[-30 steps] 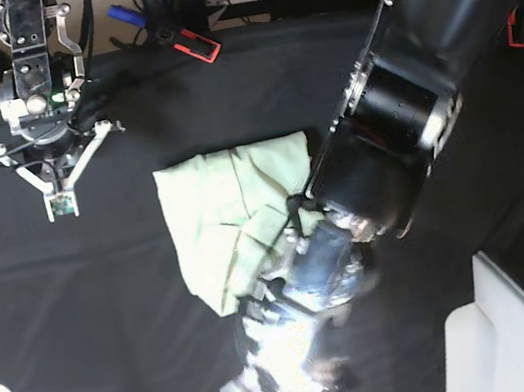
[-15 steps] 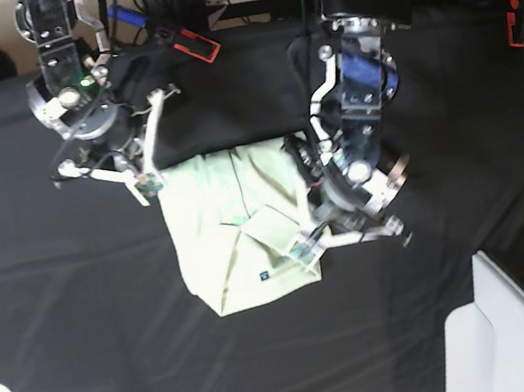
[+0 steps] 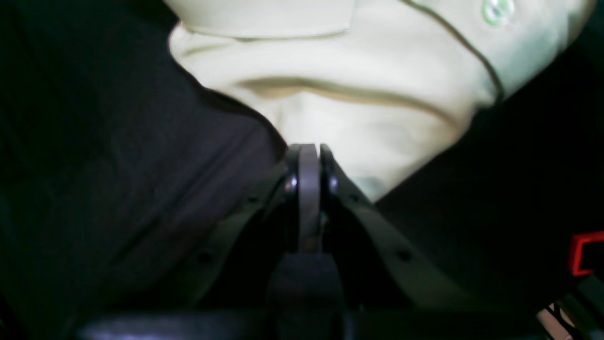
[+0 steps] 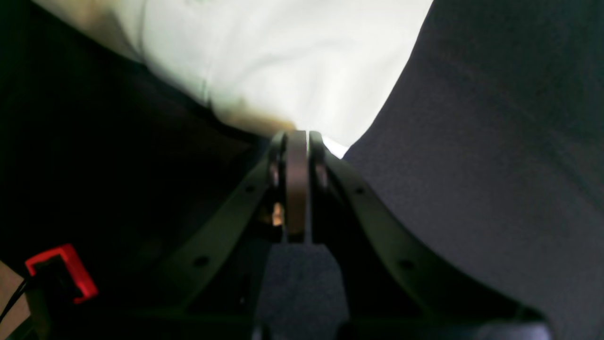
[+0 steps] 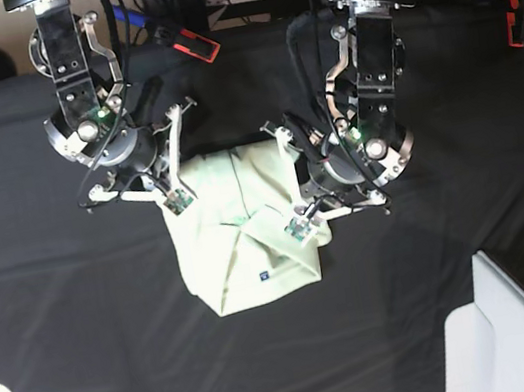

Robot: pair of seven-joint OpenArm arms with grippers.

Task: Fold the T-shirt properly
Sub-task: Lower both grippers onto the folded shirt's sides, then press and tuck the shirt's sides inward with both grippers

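The T-shirt [image 5: 244, 235] is seen partly folded at mid table [image 5: 46, 295], its long axis running from the far edge toward the near left. At its far left corner the right fingers [image 5: 179, 201] are clenched on the cloth edge; at its right edge, beside the collar, the left fingers [image 5: 299, 227] are clenched on a fold. Both arms are equally near, with the shirt lying between them. How many layers are pinched is hidden, and the wrist views are blurred.
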